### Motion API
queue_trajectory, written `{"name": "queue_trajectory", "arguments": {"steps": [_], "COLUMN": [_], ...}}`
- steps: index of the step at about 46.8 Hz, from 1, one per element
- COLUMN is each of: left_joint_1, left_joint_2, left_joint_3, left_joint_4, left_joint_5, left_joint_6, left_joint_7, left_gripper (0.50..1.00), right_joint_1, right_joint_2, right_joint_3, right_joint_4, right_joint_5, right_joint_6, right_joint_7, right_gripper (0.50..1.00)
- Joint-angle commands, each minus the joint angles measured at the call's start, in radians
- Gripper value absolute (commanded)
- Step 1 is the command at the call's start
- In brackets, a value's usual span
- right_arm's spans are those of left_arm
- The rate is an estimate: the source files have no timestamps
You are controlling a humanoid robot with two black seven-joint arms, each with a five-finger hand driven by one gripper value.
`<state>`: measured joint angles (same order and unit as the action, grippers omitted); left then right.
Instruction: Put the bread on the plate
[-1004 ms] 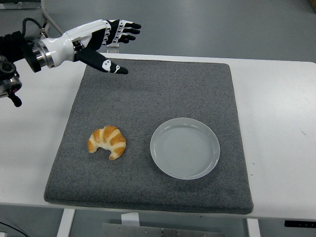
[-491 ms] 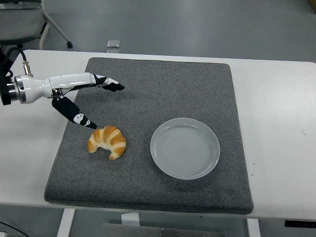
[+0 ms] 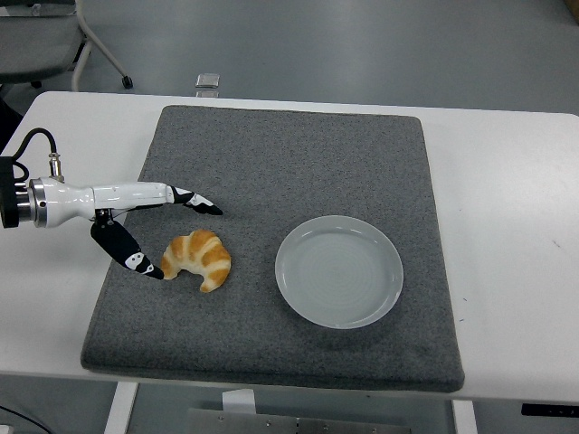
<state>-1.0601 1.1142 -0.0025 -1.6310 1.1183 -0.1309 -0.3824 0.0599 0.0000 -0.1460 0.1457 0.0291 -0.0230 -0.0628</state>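
Observation:
A golden croissant (image 3: pixel 197 259) lies on the grey mat (image 3: pixel 280 163), left of the middle. An empty pale plate (image 3: pixel 339 270) sits on the mat to its right, a short gap away. My left hand (image 3: pixel 176 235) comes in low from the left edge, fingers spread open around the croissant. The thumb (image 3: pixel 131 258) reaches to the croissant's near left side, and the fingers (image 3: pixel 194 200) stretch past its far side. It holds nothing. The right arm is out of view.
The mat covers most of the white table (image 3: pixel 507 199). A chair base (image 3: pixel 99 54) and a small grey object (image 3: pixel 208 81) stand on the floor beyond the table's far edge.
My left hand has come down from above the mat's far left corner to the croissant, and now brackets it with thumb and fingers. The croissant and plate have not moved.

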Motion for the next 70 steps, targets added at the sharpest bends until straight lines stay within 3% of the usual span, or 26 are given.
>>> {"name": "queue_trajectory", "arguments": {"steps": [1,16,31,70], "left_joint_1": [0.0,0.028,0.043,0.043], "left_joint_2": [-0.008,-0.102,-0.192,-0.241], "left_joint_3": [-0.001,0.007,0.012,0.041], "left_joint_4": [0.014,0.094,0.154,0.177], "left_joint_5": [0.026,0.087,0.089,0.184], "left_joint_6": [0.017,0.1,0.105,0.105], "left_joint_7": [0.0,0.022,0.037,0.04], "left_gripper": [0.986,0.986,0.986,0.975], "right_joint_1": [0.0,0.0,0.0,0.0], "right_joint_2": [0.0,0.0,0.0,0.0], "right_joint_3": [0.0,0.0,0.0,0.0], "right_joint_4": [0.0,0.0,0.0,0.0], "right_joint_5": [0.0,0.0,0.0,0.0], "right_joint_6": [0.0,0.0,0.0,0.0], "right_joint_7": [0.0,0.0,0.0,0.0], "right_gripper": [0.93,0.932,0.932,0.932]}}
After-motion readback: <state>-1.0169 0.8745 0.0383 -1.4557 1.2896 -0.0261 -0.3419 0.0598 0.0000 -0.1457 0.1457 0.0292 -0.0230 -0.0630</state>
